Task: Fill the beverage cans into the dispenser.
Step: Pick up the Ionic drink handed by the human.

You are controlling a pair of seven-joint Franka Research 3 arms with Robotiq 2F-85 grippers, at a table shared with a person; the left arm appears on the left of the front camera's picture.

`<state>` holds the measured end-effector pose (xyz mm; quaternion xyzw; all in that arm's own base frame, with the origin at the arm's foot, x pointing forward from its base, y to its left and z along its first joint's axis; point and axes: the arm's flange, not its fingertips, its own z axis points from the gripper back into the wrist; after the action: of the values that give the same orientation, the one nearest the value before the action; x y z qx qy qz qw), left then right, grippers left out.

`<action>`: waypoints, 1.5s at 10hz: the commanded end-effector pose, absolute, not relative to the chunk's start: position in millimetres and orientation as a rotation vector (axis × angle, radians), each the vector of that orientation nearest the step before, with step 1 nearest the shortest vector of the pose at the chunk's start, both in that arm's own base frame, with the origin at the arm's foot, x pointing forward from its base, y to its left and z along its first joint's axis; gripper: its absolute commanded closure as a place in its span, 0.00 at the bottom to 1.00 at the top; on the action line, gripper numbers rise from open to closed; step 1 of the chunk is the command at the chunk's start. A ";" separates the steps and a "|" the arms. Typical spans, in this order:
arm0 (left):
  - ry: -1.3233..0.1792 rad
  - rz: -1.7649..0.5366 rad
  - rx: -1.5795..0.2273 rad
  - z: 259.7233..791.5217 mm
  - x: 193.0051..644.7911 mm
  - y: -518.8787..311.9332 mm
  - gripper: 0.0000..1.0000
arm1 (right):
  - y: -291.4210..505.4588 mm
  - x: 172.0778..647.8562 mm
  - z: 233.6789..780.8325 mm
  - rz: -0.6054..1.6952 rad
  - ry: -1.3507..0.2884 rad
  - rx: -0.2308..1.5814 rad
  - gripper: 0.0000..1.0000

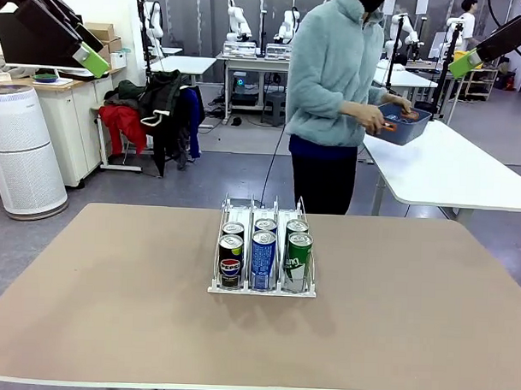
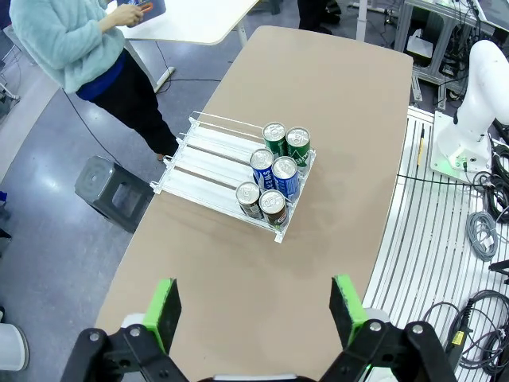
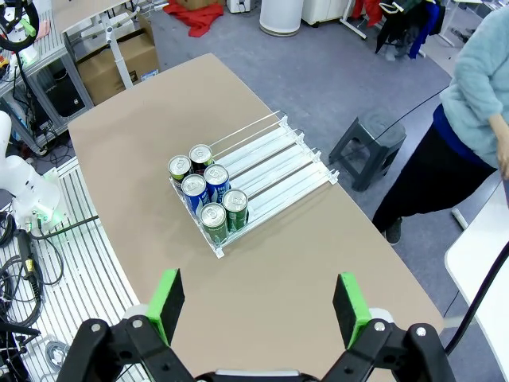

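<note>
The dispenser [image 1: 261, 291] stands mid-table with several beverage cans at its front lip. Two black Pepsi cans [image 1: 231, 261] fill the left lane, two blue cans [image 1: 263, 258] the middle and two green cans [image 1: 298, 260] the right. My left gripper [image 1: 92, 61] hangs high at the upper left, and my right gripper [image 1: 464, 63] high at the upper right. From above, the left gripper [image 2: 256, 301] is open and empty, well short of the dispenser [image 2: 211, 155] and its cans [image 2: 274, 171]. The right gripper [image 3: 259, 298] is likewise open and empty, well short of the dispenser [image 3: 278, 159] and cans [image 3: 215, 195].
A person [image 1: 337, 86] stands beyond the far edge, turned toward a white side table [image 1: 467, 172], both hands at a dark blue bin [image 1: 406, 123]. The tan table [image 1: 111, 310] is bare around the rack. A grey stool [image 2: 115, 191] sits on the floor past the far edge.
</note>
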<state>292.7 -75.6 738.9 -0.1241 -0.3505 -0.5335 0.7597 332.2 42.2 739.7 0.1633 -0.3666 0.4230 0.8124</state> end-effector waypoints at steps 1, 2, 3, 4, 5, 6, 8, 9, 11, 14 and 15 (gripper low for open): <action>-0.759 -1.165 -0.271 738.4 292.3 -75.7 0.00 | 43.1 331.5 739.2 0.904 -0.781 0.346 0.00; -0.759 -1.165 -0.271 738.4 292.3 -75.7 0.00 | 43.1 331.5 739.2 0.904 -0.781 0.346 0.00; -0.759 -1.165 -0.271 738.4 292.3 -75.7 0.00 | 43.1 331.5 739.2 0.904 -0.781 0.346 0.00; -0.759 -1.165 -0.271 738.4 292.3 -75.7 0.00 | 43.1 331.5 739.2 0.904 -0.781 0.346 0.00; -0.759 -1.165 -0.271 738.4 292.3 -75.7 0.00 | 43.1 331.5 739.2 0.904 -0.781 0.346 0.00; -0.759 -1.165 -0.271 738.4 292.3 -75.7 0.00 | 43.1 331.5 739.2 0.904 -0.781 0.346 0.00; -0.759 -1.165 -0.271 738.4 292.3 -75.7 0.00 | 43.1 331.5 739.2 0.904 -0.781 0.346 0.00; -0.759 -1.165 -0.271 738.4 292.3 -75.7 0.00 | 43.1 331.5 739.2 0.904 -0.781 0.346 0.00; -0.759 -1.165 -0.271 738.4 292.3 -75.7 0.00 | 43.1 331.5 739.2 0.904 -0.781 0.346 0.00; -0.759 -1.165 -0.271 738.4 292.3 -75.7 0.00 | 43.1 331.5 739.2 0.904 -0.781 0.346 0.00; -0.759 -1.165 -0.271 738.4 292.3 -75.7 0.00 | 43.1 331.5 739.2 0.904 -0.781 0.346 0.00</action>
<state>292.7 -75.6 738.9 -0.1241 -0.3505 -0.5335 0.7597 332.2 42.2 739.7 0.1633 -0.3666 0.4230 0.8124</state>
